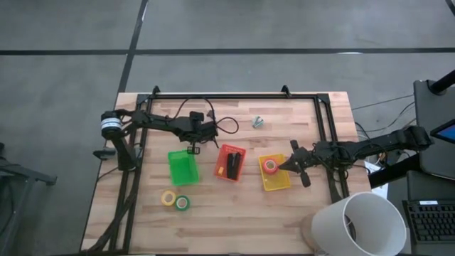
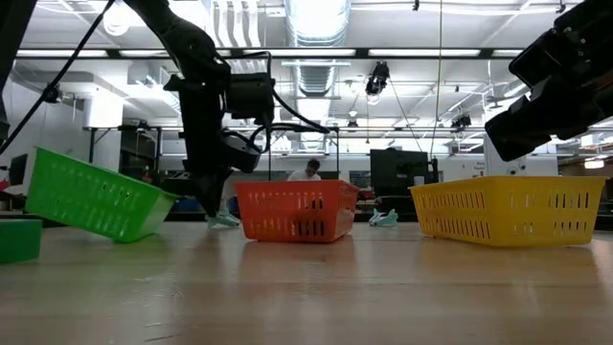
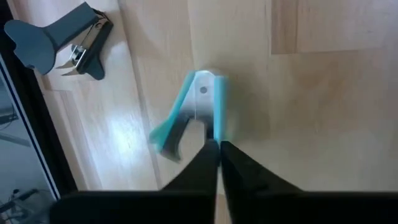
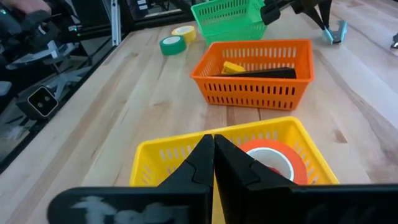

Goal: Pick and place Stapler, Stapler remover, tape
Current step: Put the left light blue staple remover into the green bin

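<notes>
My left gripper (image 3: pixel 218 147) stands at the far edge of the green bin (image 1: pixel 181 168), shut on a teal staple remover (image 3: pixel 198 115). That bin sits tilted in the low view (image 2: pixel 91 199). A second, grey remover (image 3: pixel 55 42) lies on the table (image 1: pixel 257 122). The black stapler (image 1: pixel 232 165) lies in the orange bin (image 4: pixel 252 84). The orange tape roll (image 4: pixel 273 158) lies in the yellow bin (image 1: pixel 275 173). My right gripper (image 4: pixel 213 148) hovers shut over that bin's right side. The yellow roll (image 1: pixel 168 198) and the green roll (image 1: pixel 183 203) lie flat on the table. My left gripper pinches one teal arm of the staple remover (image 3: pixel 219 124) between its two fingertips, coming from above and pointing down. The remover hangs below the fingers (image 2: pixel 222 218), close to the table; whether it touches the wood, I cannot tell.
A black frame rail (image 1: pixel 234 95) runs along the table's far edge and down both sides. A large white cylinder (image 1: pixel 359 224) stands at the near right corner. A small yellow item (image 4: pixel 233 67) lies beside the stapler in the orange bin. Bare wood lies near the tape rolls.
</notes>
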Available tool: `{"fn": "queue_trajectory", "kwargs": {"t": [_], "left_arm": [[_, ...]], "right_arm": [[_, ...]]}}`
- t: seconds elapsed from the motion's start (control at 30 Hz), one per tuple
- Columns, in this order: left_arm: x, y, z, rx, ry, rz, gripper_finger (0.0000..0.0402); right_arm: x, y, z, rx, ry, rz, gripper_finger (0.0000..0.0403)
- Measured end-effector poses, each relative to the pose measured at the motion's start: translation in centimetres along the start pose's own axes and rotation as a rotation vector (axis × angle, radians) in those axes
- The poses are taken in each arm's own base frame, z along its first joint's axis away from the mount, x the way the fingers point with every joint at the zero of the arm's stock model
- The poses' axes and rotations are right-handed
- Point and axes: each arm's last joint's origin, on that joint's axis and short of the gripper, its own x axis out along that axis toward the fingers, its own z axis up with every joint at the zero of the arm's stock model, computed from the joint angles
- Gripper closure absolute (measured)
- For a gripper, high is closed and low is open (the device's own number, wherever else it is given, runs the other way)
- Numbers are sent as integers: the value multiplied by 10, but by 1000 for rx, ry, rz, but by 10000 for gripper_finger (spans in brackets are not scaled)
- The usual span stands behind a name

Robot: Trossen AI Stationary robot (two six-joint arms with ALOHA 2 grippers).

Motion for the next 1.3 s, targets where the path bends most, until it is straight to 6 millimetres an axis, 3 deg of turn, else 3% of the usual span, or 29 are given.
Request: {"fn": "queue_trajectory", "kwargs": {"t": [0.27, 0.57, 0.7, 0.9, 1.07, 1.17, 1.3], "left_arm": [[-2, 0, -2, 5, 17, 11, 397], [-24, 8, -6, -61, -29, 33, 400], [-48, 6, -17, -92, -17, 18, 400], [-109, -10, -43, -193, -32, -63, 401], [-151, -23, -64, -414, -113, -324, 398], [-159, -36, -73, -519, -102, -429, 397], [-151, -56, -76, -540, -34, -513, 398]], "right_arm": [[0, 0, 0, 0, 0, 0, 394], [0, 0, 0, 0, -1, 0, 394], [0, 0, 0, 0, -2, 0, 394], [0, 0, 0, 0, -2, 0, 394], [0, 0, 0, 0, -2, 0, 394], [0, 0, 0, -1, -3, 0, 394], [0, 0, 0, -1, -3, 0, 394]]}}
